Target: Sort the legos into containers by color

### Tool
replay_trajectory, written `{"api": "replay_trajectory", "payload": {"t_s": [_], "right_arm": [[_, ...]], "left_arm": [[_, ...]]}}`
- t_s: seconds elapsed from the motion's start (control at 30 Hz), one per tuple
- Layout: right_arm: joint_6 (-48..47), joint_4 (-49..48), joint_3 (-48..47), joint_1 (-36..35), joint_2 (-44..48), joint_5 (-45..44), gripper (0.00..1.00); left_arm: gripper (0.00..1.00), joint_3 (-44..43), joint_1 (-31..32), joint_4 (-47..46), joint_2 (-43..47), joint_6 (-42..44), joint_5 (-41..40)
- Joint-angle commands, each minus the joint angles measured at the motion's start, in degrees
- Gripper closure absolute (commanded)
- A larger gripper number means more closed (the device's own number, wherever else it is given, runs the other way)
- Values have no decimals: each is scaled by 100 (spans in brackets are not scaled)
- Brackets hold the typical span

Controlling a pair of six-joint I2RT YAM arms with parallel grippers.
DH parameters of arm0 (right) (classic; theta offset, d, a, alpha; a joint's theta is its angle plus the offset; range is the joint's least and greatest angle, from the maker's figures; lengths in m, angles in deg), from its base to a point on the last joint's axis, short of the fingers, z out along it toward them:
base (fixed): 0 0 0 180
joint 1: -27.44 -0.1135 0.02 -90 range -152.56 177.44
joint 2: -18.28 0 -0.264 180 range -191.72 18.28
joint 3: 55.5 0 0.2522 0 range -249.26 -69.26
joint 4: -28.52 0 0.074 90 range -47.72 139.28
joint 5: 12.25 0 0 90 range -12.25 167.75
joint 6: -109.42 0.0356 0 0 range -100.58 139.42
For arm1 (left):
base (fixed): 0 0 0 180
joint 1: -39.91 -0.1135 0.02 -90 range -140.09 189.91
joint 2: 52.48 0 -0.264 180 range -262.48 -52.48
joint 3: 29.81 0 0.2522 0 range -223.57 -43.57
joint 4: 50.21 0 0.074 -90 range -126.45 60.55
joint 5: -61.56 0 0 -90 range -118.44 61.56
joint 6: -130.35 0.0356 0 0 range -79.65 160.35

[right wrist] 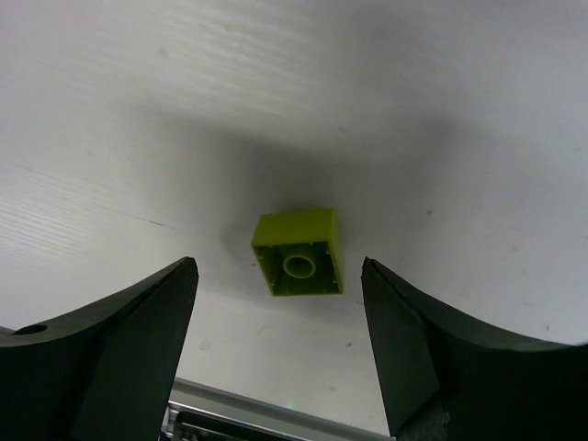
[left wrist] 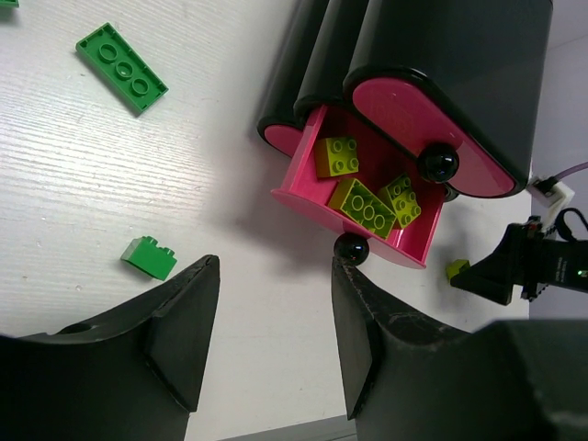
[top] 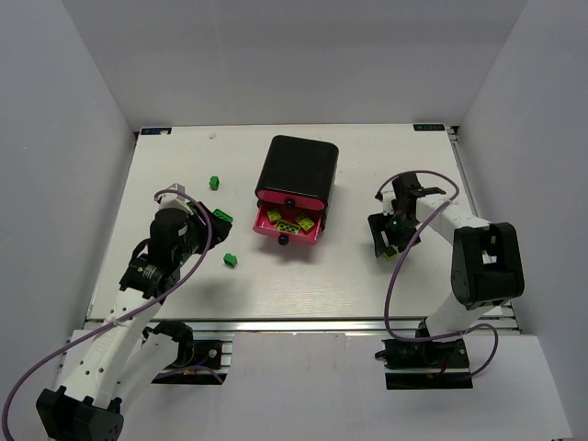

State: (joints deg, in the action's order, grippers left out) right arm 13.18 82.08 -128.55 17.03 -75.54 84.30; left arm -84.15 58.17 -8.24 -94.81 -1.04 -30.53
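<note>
Drawer unit: a black rounded casing point(top: 296, 165) is set at the middle back of the white table point(top: 184, 285), with pink drawers stacked in it.
Open drawer: the lowest drawer point(left wrist: 312, 207) is pulled out towards the arms, and its black knob point(left wrist: 351, 248) is seen at the front edge.
Closed drawer: the drawer front above point(left wrist: 413, 119) is shut in the casing.
Sorted bricks: three yellow-green bricks point(left wrist: 364, 206) are lying inside the open drawer.
Loose yellow-green brick: one brick point(right wrist: 298, 253) is lying on the table right of the unit, its hollow underside turned to the wrist camera.
Right gripper point(top: 390, 241): it is held low over that brick, jaws spread. The brick is bracketed by the fingers point(right wrist: 138, 340) with a gap on each side, so it is not pinched.
Left gripper point(left wrist: 274, 285): it is held left of the unit, jaws spread, with nothing between them.
Green bricks: one point(top: 222, 216) is seen just beside the left fingertips, one point(top: 214, 182) farther back, and one point(top: 231, 261) nearer the front. All are left of the drawer.
</note>
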Motion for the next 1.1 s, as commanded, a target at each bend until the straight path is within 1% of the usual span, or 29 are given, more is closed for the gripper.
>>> {"api": "replay_trajectory", "payload": {"t_s": [0.0,0.1,0.13,0.17,0.2,0.23,0.3,0.37,0.4,0.43,0.5,0.53,0.6,0.63,0.67,0.7,0.73,0.77,0.83,0.87,0.93,0.97,1.0,1.03,1.07], "right_arm": [[-518,-190,233,-66,39,-399,23],[-729,-489,479,-145,197,-575,28],[-756,-542,514,-145,215,-602,34],[-834,-647,576,-180,241,-628,38],[-870,-700,602,-232,285,-628,46],[-905,-770,629,-216,303,-628,52],[-1010,-964,690,-259,364,-611,59],[-1089,-1078,708,-347,382,-611,62],[-1168,-1166,699,-373,391,-611,68],[-1212,-1193,673,-391,382,-585,70],[-1309,-1167,603,-426,330,-506,78],[-1423,-1123,533,-444,312,-453,92],[-1572,-957,253,-479,443,-59,100],[-1921,-895,138,-479,557,169,100],[-2229,-807,24,-470,880,911,100],[-2633,-676,-108,-470,1066,1380,100],[-3524,-379,-344,-496,1242,1880,100],[-3942,-280,-434,-470,1618,2712,100],[-4515,-418,-496,-593,1901,3289,100],[-4648,-463,-522,-706,2077,3631,100],[-4685,-612,-662,-970,2096,3678,100],[-4641,-656,-768,-1076,1983,3652,100],[-4623,-639,-873,-1373,1895,3626,100],[-4571,-631,-987,-1462,1807,3565,100],[-4492,-657,-1223,-1637,1641,3468,100]], "left_arm": [[38,6,-16,-79,49,43,24],[38,41,-16,-79,84,17,15],[38,59,-16,-87,102,8,15],[38,67,-16,-87,102,8,24],[38,76,-16,-96,93,8,24],[38,76,-16,-96,102,-1,24],[38,76,-16,-105,84,8,24],[38,76,-16,-105,84,8,24],[38,76,-16,-105,75,16,24],[38,68,-16,-105,67,25,24],[38,59,-16,-105,75,17,15],[38,59,-16,-87,75,25,15],[38,41,-16,-52,84,34,7],[38,32,-16,-35,93,25,-11],[38,41,-16,-35,110,17,-11],[38,59,-16,-35,128,25,-11],[39,85,-16,-52,146,17,-11],[38,111,-16,-69,163,-1,15],[39,182,-16,-122,154,-36,42],[39,199,-16,-157,128,-36,77],[39,199,-16,-193,111,-45,86],[39,199,-16,-201,102,-45,86],[39,182,-16,-201,93,-36,77],[39,164,-16,-193,93,-45,68],[39,164,-16,-193,102,-36,59]]}}
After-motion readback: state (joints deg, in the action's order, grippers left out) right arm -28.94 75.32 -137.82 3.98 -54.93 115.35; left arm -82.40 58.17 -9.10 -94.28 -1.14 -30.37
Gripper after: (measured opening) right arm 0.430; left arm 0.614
